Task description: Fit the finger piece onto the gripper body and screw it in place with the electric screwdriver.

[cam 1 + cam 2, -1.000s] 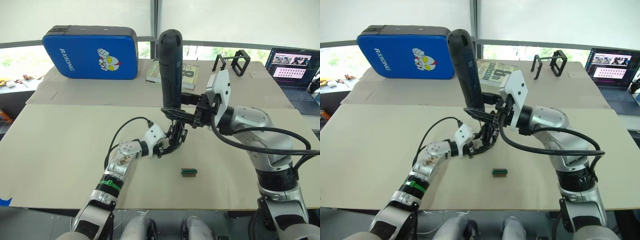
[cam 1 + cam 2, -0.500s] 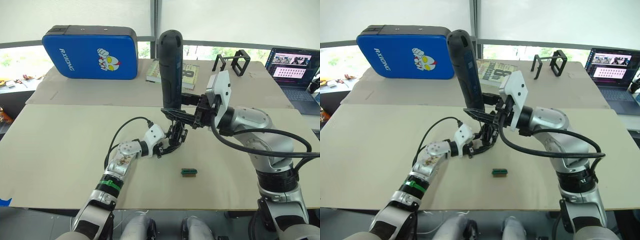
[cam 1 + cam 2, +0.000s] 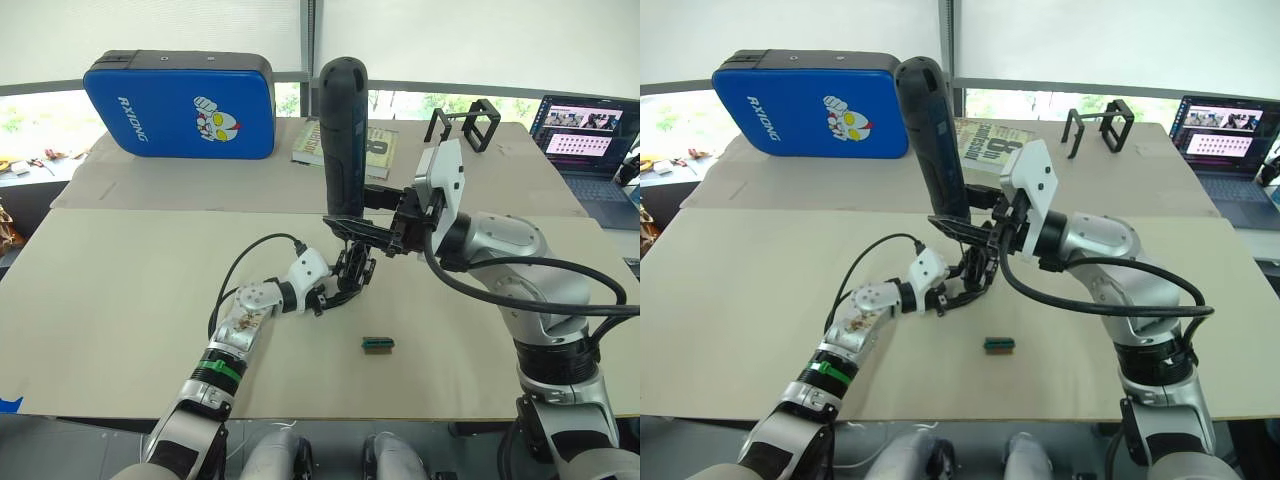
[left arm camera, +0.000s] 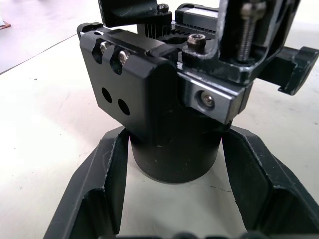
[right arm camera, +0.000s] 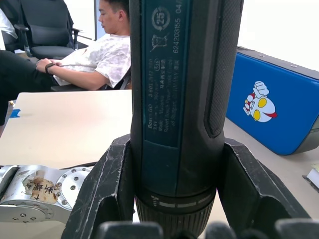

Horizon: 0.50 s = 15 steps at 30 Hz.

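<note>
Nothing has visibly moved since the earlier frames. At frame centre, the right gripper (image 3: 352,222) still pinches the electric screwdriver (image 3: 340,140) upright, directly over the gripper body (image 3: 352,274). The left gripper (image 3: 340,290) stays clamped around that body's round base on the table (image 3: 120,290); a small green-and-black block (image 3: 377,344) lies nearby.

you can't see the electric screwdriver (image 3: 341,140) bit: its lower end is hidden behind the right tool (image 3: 352,226) and the gripper body (image 3: 352,272). in the right wrist view the screwdriver's top runs off the picture. the finger piece can't be told apart within the black assembly. the small green-and-black block (image 3: 377,344) on the surface (image 3: 120,290) is too small to make out
</note>
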### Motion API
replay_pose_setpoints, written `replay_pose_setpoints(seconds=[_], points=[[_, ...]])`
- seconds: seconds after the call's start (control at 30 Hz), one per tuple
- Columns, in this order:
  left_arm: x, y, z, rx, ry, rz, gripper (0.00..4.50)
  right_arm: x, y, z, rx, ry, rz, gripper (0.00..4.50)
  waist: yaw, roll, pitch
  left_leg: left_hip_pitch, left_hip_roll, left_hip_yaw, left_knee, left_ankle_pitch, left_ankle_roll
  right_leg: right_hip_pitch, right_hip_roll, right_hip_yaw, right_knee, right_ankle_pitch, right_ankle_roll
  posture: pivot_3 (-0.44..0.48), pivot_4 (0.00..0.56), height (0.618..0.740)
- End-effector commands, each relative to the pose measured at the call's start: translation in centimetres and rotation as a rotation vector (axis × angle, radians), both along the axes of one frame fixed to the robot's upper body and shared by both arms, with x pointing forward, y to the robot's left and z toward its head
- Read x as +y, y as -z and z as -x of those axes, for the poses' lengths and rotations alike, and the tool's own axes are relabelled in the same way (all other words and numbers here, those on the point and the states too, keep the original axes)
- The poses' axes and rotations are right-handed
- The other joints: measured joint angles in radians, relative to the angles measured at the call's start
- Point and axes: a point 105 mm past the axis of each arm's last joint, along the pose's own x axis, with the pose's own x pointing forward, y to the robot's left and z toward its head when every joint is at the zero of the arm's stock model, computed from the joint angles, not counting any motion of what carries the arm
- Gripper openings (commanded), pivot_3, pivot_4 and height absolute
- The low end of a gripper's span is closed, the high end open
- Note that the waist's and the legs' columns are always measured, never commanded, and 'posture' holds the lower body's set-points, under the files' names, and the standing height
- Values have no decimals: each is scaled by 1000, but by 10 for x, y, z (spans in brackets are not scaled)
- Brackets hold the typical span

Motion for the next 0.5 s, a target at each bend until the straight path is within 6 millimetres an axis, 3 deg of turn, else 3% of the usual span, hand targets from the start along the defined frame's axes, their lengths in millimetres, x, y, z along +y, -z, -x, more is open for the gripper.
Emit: replay_pose_setpoints(seconds=[0.03, 0.5], points=[[-8, -17, 0, -66, 36, 29, 2312, -5, -27, 8, -98, 13, -30, 1915, 0, 0, 0, 0, 0, 0, 0, 0, 0, 0, 0, 0, 0, 0, 0, 0, 150, 740], [-9, -17, 1, -65, 37, 30, 2312, -5, -21, 9, -71, 11, -23, 1915, 0, 0, 0, 0, 0, 0, 0, 0, 0, 0, 0, 0, 0, 0, 0, 0, 150, 740]])
